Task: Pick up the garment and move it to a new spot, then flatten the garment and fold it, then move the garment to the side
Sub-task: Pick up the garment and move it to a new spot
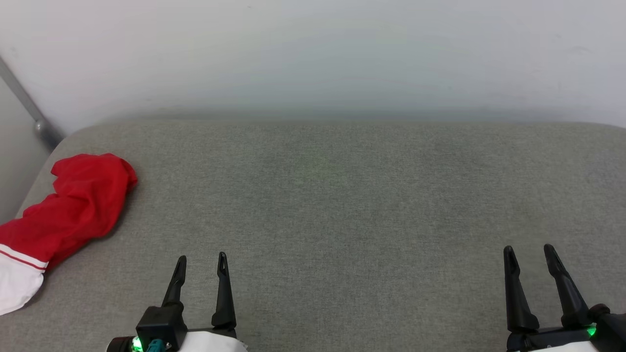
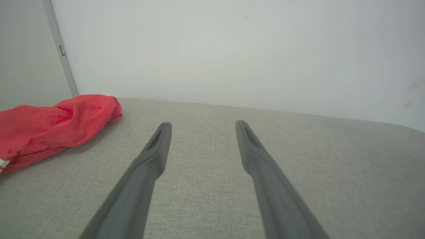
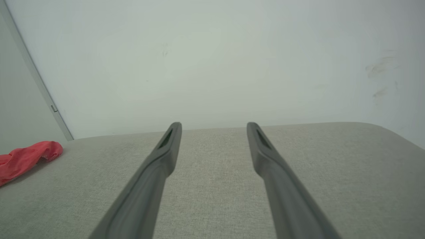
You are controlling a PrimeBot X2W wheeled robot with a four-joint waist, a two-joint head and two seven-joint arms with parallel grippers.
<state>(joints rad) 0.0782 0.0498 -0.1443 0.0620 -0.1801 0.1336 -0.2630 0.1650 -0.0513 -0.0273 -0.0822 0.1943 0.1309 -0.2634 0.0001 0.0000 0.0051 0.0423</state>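
The garment [image 1: 73, 205] is a crumpled red T-shirt with a white sleeve and a striped band, lying at the far left edge of the grey padded surface [image 1: 342, 195]. It also appears at the left of the left wrist view as the garment [image 2: 49, 126], and small at the far left of the right wrist view as the garment [image 3: 26, 157]. My left gripper [image 1: 201, 259] is open low in the head view, to the right of the garment and apart from it. My right gripper [image 1: 528, 250] is open at the lower right, with nothing between its fingers.
A pale wall [image 1: 313, 58] rises directly behind the padded surface. A grey metal bar [image 1: 27, 107] slants down at the back left corner. The surface's rounded left edge runs just beside the garment.
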